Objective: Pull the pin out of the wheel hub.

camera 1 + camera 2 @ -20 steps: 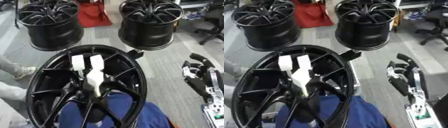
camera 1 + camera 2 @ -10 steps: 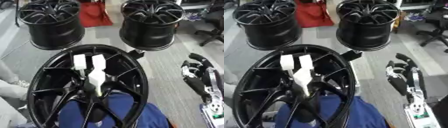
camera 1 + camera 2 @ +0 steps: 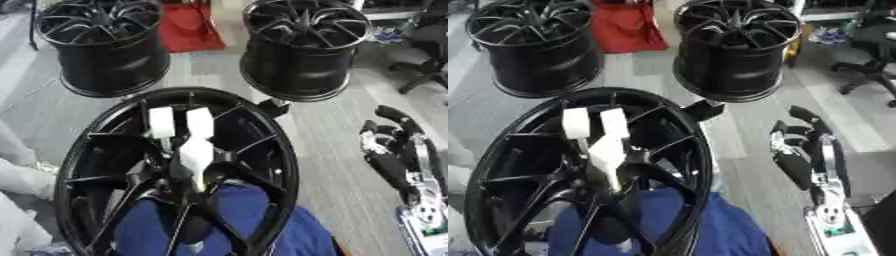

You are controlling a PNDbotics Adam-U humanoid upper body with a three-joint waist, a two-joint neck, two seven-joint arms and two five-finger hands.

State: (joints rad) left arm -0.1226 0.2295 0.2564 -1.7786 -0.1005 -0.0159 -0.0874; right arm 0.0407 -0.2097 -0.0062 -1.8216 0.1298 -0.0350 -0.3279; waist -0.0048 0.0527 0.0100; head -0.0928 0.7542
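A black spoked wheel hub (image 3: 262, 150) stands tilted before me, filling the lower left of both views. Three white pins (image 3: 194, 152) with block-shaped heads sit around the hub's centre, pointing up and back. My right hand (image 3: 802, 150) hangs to the right of the hub, apart from it, fingers slightly bent and holding nothing. My left hand shows in neither view.
Two more black wheels (image 3: 105, 45) (image 3: 302, 45) stand on the grey floor behind. Between them lies a red bag (image 3: 188, 27). An office chair (image 3: 429, 65) is at the far right. Blue cloth (image 3: 227, 220) shows through the hub's spokes.
The whole picture has shifted slightly, so the camera moved. The right hand has stayed beside the hub; the pins sit as before.
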